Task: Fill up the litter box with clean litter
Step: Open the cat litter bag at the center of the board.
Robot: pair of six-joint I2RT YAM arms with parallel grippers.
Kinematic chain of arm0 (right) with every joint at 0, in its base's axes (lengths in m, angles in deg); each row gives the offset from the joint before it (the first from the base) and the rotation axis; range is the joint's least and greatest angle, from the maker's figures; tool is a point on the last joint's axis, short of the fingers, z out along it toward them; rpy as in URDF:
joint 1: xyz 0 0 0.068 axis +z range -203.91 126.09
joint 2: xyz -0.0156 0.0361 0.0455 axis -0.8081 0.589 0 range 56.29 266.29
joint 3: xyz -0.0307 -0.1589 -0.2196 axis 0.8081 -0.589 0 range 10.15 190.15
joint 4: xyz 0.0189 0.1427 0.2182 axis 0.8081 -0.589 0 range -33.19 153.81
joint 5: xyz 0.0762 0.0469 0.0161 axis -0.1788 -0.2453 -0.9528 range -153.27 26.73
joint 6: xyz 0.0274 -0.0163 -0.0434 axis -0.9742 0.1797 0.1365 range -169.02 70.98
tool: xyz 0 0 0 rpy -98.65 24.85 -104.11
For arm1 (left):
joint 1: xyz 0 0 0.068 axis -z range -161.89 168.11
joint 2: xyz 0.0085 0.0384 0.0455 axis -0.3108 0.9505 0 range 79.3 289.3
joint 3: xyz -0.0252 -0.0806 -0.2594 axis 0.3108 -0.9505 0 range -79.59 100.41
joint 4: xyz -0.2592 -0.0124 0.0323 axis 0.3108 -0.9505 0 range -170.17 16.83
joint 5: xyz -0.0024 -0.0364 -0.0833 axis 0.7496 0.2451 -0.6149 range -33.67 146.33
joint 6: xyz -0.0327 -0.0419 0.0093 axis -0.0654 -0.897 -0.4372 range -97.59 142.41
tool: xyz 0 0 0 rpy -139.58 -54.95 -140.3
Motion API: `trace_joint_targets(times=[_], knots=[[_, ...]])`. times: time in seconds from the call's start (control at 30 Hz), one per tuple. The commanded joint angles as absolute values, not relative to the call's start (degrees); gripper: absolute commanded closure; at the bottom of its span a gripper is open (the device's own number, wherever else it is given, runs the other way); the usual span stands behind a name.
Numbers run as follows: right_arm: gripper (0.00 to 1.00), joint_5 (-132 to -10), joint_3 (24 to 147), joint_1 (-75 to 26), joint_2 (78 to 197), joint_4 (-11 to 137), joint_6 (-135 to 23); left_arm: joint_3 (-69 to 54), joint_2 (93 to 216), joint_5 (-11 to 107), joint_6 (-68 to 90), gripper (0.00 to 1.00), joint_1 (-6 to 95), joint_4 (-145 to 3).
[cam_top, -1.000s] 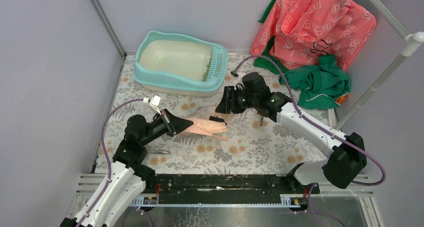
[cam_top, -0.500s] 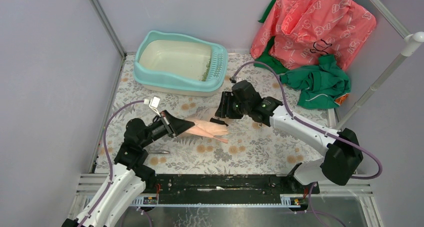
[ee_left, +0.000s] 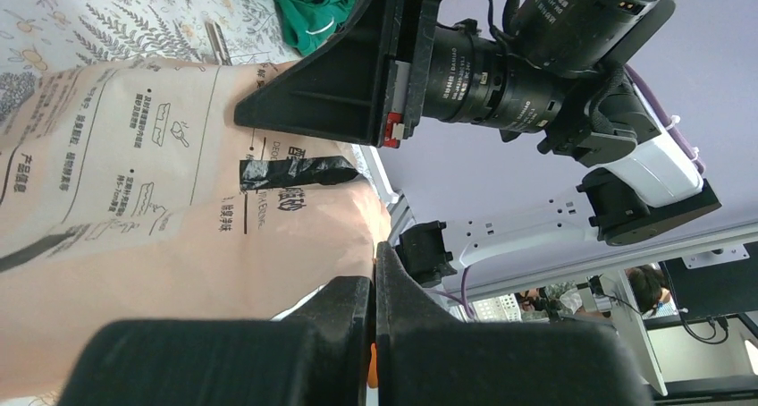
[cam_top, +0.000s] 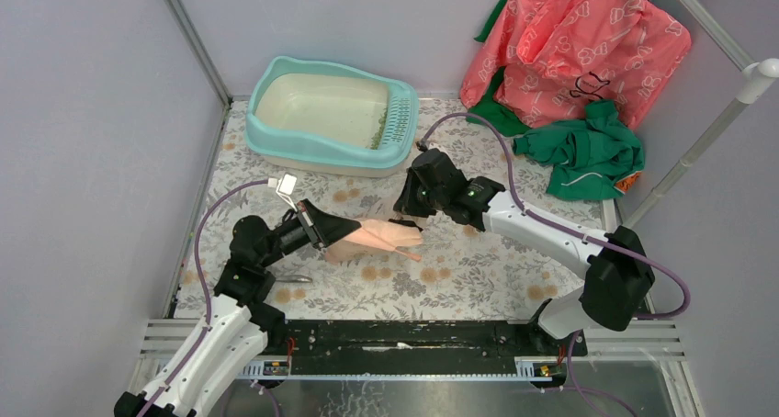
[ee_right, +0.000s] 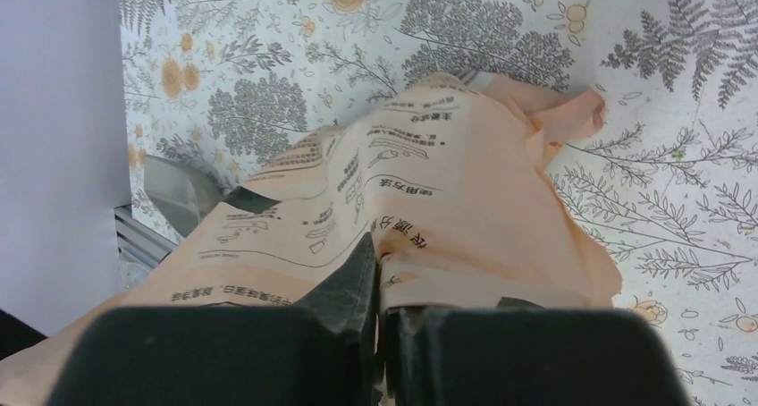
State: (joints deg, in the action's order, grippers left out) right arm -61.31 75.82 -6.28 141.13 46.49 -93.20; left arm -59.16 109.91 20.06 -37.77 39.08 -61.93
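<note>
My right claw [cam_top: 408,218] moved in, clamping the peach-pink printed paper bag [cam_top: 386,236] | left claw [ee_left: 374,256] grips its other end | light-teal plastic litter box [cam_top: 303,151] lies beyond both.

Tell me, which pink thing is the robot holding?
The small peach-pink printed paper bag, pinched by the left end effector and the right end effector. The big coral-pink patterned fabric lies untouched at the back.
</note>
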Motion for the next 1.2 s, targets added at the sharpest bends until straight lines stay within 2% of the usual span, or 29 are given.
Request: trace_joint_targets(times=[0.0, 0.07, 0.27, 0.37, 0.43, 0.47, 0.5, 0.63, 0.7, 0.87, 1.0, 1.17], knots=[[0.96, -59.3, 81.4, -5.9, 140.6, 49.3, -94.8, -55.3, 110.8, 15.8, -37.5, 1.00, 39.7, -50.7], [1.00, -58.8, 84.0, -5.9, 141.3, 48.6, -94.1, -53.0, 111.5, 16.5, -35.7, 1.00, 39.7, -52.5], [1.00, -59.2, 96.0, -6.0, 148.3, 47.6, -91.2, -44.0, 115.1, 23.1, -24.3, 1.00, 39.5, -63.0], [1.00, -59.0, 103.4, -6.2, 152.9, 46.2, -89.6, -42.2, 117.0, 25.8, -21.7, 0.99, 39.1, -63.3], [1.00, -58.7, 107.0, -6.4, 155.1, 45.3, -88.5, -42.3, 117.4, 27.5, -20.3, 0.94, 38.8, -62.8], [1.00, -58.6, 107.8, -6.6, 155.6, 45.3, -88.2, -43.3, 117.1, 28.2, -20.1, 0.89, 38.8, -62.0], [1.00, -58.7, 107.8, -6.9, 155.8, 45.3, -88.0, -44.7, 116.7, 28.7, -20.3, 0.79, 38.8, -60.9], [1.00, -60.0, 98.7, -7.8, 152.1, 49.2, -88.8, -51.8, 114.7, 27.4, -23.2, 0.43, 38.8, -58.3], [1.00, -60.8, 92.2, -8.0, 149.3, 51.7, -89.5, -55.0, 113.8, 25.2, -25.4, 0.36, 38.9, -58.0], [1.00, -61.3, 76.8, -8.2, 140.8, 56.3, -91.1, -59.9, 106.0, 23.0, -29.5, 0.32, 38.9, -62.0], [1.00, -60.1, 68.5, -8.3, 134.0, 57.1, -91.0, -56.1, 100.8, 23.4, -29.1, 0.28, 39.0, -70.3], [1.00, -59.0, 61.4, -8.9, 127.9, 57.7, -90.4, -50.4, 100.9, 23.7, -27.5, 0.28, 38.9, -77.1]])
